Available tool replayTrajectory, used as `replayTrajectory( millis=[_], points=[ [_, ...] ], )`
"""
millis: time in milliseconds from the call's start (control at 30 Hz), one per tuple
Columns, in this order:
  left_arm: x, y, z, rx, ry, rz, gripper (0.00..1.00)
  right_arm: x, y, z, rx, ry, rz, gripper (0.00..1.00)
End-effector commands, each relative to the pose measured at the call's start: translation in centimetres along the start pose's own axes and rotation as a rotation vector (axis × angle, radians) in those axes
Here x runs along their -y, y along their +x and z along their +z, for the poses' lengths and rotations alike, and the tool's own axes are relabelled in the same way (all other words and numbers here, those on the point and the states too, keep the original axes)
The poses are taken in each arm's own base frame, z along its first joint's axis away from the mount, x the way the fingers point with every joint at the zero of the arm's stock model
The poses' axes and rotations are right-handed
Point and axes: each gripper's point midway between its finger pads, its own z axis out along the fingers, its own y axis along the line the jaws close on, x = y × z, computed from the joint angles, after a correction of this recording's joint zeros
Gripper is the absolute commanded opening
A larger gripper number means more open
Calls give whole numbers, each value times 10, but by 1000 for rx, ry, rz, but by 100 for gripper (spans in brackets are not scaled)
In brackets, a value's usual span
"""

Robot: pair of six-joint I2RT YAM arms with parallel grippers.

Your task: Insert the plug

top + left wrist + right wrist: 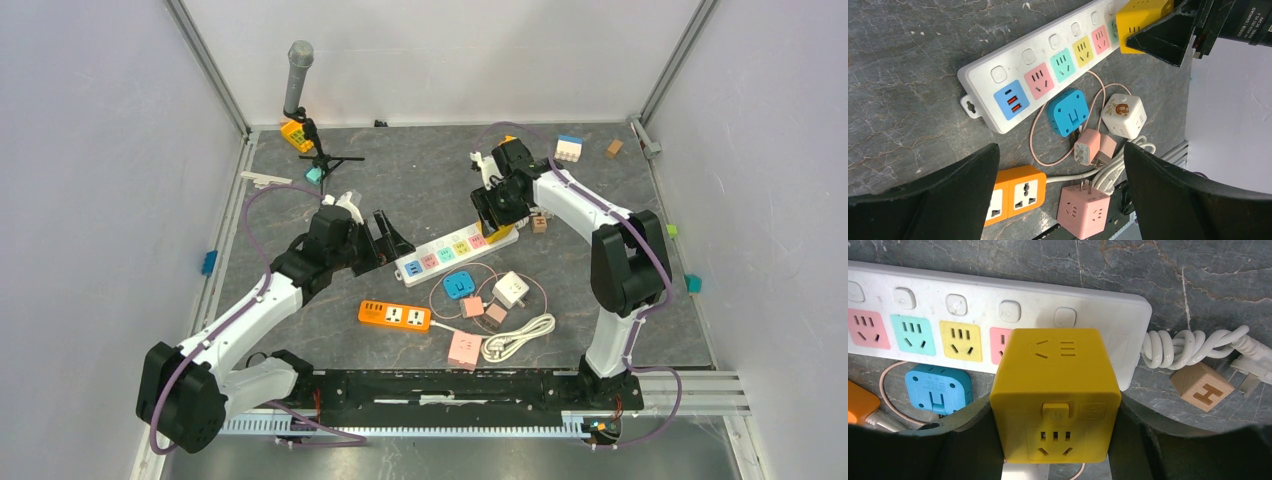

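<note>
**Yellow cube plug gripped over the strip's cord end**

The prongs of the yellow cube plug [1055,390] were hidden beneath its body, so it could not be told whether they had entered a socket. The cube also covered part of the white power strip [923,295], hiding most of the reddish socket beside the yellow one. From the top camera, the right arm's head blocked part of the cube. The strip ran off the left edge of the right wrist view.

The right jaws stood partly closed, clamped on the cube's left and right faces. The cube sat between them over the strip's end nearest the coiled white cord [1188,347].

The cube was bright yellow with rounded edges. Its top face carried socket slots, and its near face showed a small switch, an embossed mark and more socket slots.

The left jaws were spread fully and held nothing, hanging above the surface [908,60] near the strip's opposite end.
</note>
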Motion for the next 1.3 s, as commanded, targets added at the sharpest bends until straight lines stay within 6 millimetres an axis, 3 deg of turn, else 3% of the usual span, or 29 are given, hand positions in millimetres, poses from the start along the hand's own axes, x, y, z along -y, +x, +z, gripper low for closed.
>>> replayTrajectory(
  millis=[0, 233, 567, 700, 1000, 1267],
  points=[
    [5, -8, -2, 38, 20, -10, 100, -5, 11, -14, -54, -22, -6, 0],
    [5, -7, -3, 36, 23, -9, 100, -2, 9, -17, -55, -6, -7, 0],
    [3, -7, -5, 38, 17, -6, 100, 10, -1, -1, -16, 42, 39, 0],
    [3, -7, -6, 43, 17, -5, 100, 18, -9, -3, 1, 91, 74, 0],
    [2, -7, -7, 46, 14, -3, 100, 35, 6, -5, -44, 193, 70, 0],
    [1, -6, -6, 40, 12, -5, 100, 30, -5, -13, -14, 166, 79, 0]
  ],
)
